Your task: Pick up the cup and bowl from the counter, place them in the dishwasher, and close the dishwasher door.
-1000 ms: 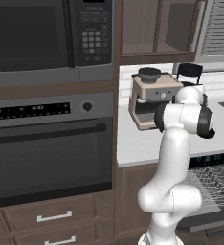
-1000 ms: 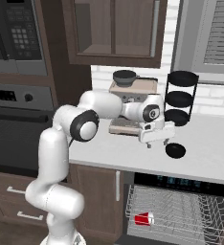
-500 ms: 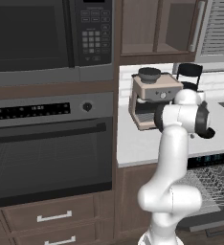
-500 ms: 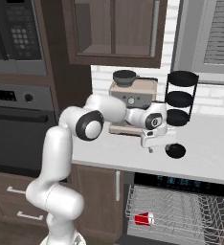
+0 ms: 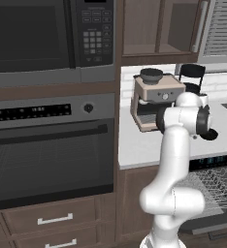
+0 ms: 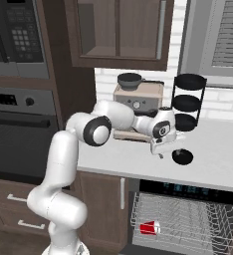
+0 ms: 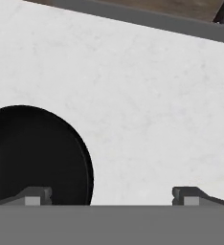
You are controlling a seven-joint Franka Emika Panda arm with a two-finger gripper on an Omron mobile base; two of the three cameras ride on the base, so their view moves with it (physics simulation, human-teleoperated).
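Brown cabinets, white brick wall, shuttered window.

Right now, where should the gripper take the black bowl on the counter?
Take the bowl by its rim, coming straight down. It sits upright, low and wide on the counter, so only the thin rim fits between the fingers. The open gripper hangs beside it, one finger over the rim.

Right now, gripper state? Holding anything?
Gripper: open, empty, above the counter, with the black bowl at one fingertip.
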